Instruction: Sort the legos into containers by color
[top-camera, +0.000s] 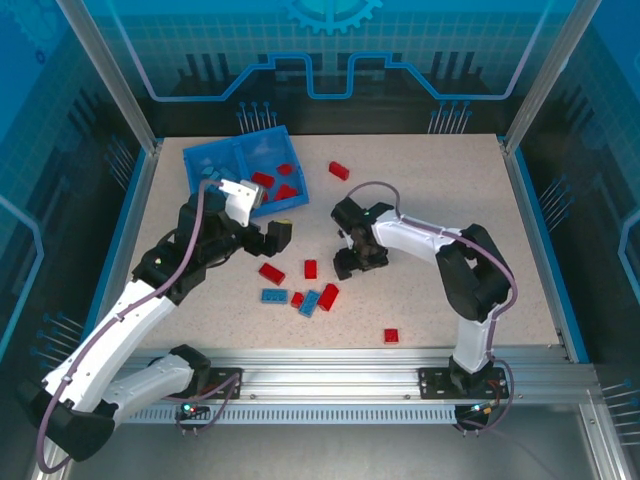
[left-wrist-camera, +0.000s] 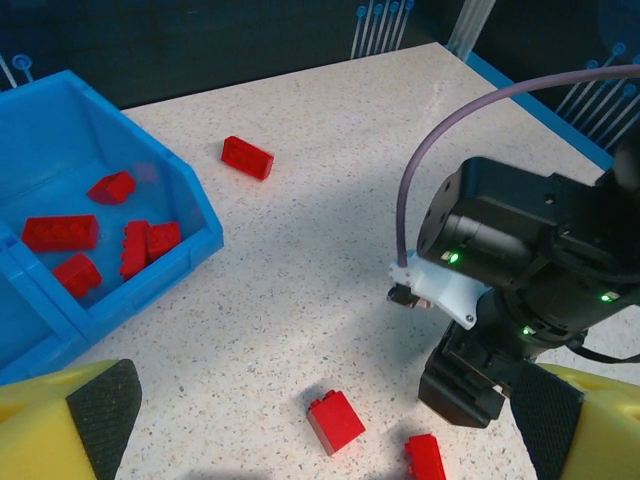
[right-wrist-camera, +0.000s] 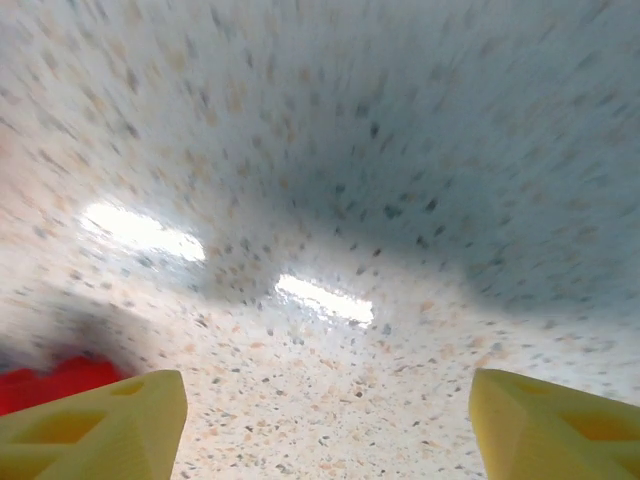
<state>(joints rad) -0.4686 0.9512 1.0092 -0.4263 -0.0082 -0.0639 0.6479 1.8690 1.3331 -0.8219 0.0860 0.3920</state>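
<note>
Bricks lie in two places. Several red legos (top-camera: 284, 190) sit in the right compartment (top-camera: 270, 160) of the blue tray (top-camera: 196, 153) at the far left of the table (top-camera: 440, 200). The left compartment holds light blue ones. A loose group of red and light blue ones lies nearer the arms, around the middle of the table. Within it, a light blue brick (top-camera: 274, 295) lies just left of another blue one, and a red brick (top-camera: 328, 296) touches that second one's right side. One red brick (top-camera: 339, 170) lies alone just right of the tray, and another (top-camera: 391, 336) sits alone near the front edge.

The left gripper (top-camera: 270, 214) hovers beside the tray's near right corner. In the wrist view its yellow fingers (left-wrist-camera: 90, 420) are spread as wide as they go, and nothing is held between them.

The right gripper (top-camera: 350, 264) points down at the table, right of the loose group. Its fingers (right-wrist-camera: 100, 430) stand apart, low over bare speckled surface, and grip nothing. A blurred red brick (right-wrist-camera: 50, 382) shows just beside one finger — outside the gap.
</note>
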